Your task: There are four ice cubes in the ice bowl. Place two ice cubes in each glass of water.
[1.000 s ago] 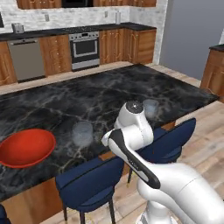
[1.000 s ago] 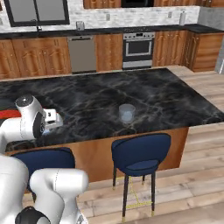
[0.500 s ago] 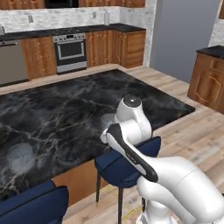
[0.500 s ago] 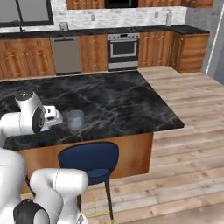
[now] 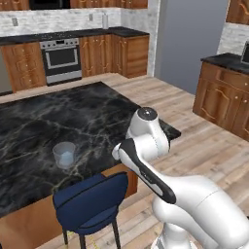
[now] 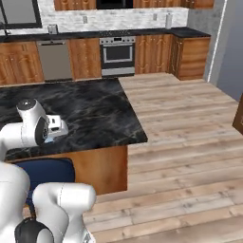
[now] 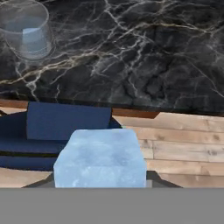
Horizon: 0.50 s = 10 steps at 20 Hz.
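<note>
A pale-blue ice cube (image 7: 101, 158) sits low in the hand view, and my gripper (image 7: 101, 183) is shut on it, its fingertips mostly hidden behind the cube. One glass of water (image 7: 26, 29) stands on the black marble island at the upper left of that view, with a pale-blue cube (image 7: 34, 38) inside it. In the left base view the same glass (image 5: 64, 154) stands near the island's front edge, and my arm's wrist (image 5: 146, 127) hangs to its right over that edge. The held cube is in front of and apart from the glass. The ice bowl is out of view.
A blue stool (image 5: 92, 202) is tucked under the island's front edge, just below the glass and the hand; the stool (image 7: 65, 120) also lies under the cube. The island (image 5: 44, 121) ends to the right in wooden floor (image 6: 190, 142). Cabinets and an oven (image 5: 61, 61) line the back wall.
The whole picture has shifted: the base has driven right along the island. The red bowl has dropped out of the views. The gripper's hold has not changed.
</note>
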Available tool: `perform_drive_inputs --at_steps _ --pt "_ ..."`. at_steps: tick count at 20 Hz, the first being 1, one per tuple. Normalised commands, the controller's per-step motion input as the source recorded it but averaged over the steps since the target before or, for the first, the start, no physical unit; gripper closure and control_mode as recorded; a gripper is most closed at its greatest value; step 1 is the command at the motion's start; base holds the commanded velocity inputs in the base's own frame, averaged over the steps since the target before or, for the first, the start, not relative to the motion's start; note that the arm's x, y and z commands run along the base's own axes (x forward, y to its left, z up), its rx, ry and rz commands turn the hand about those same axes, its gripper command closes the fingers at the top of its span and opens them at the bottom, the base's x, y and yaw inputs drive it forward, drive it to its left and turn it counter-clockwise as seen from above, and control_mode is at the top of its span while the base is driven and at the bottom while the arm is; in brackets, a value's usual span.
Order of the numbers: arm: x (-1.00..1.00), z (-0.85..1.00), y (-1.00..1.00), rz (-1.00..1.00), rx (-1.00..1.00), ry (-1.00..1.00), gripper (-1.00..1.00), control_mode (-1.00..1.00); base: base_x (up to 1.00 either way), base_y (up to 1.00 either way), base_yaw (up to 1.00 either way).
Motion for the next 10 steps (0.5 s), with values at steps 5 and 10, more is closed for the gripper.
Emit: perform_drive_inputs --at_steps 5,10 --pt "0.0 0.0 0.0 0.0 0.0 0.0 1.0 1.0 0.2 -0.38 0.26" --pt "0.0 0.0 0.0 0.0 0.0 0.0 1.0 1.0 0.49 0.17 0.42"
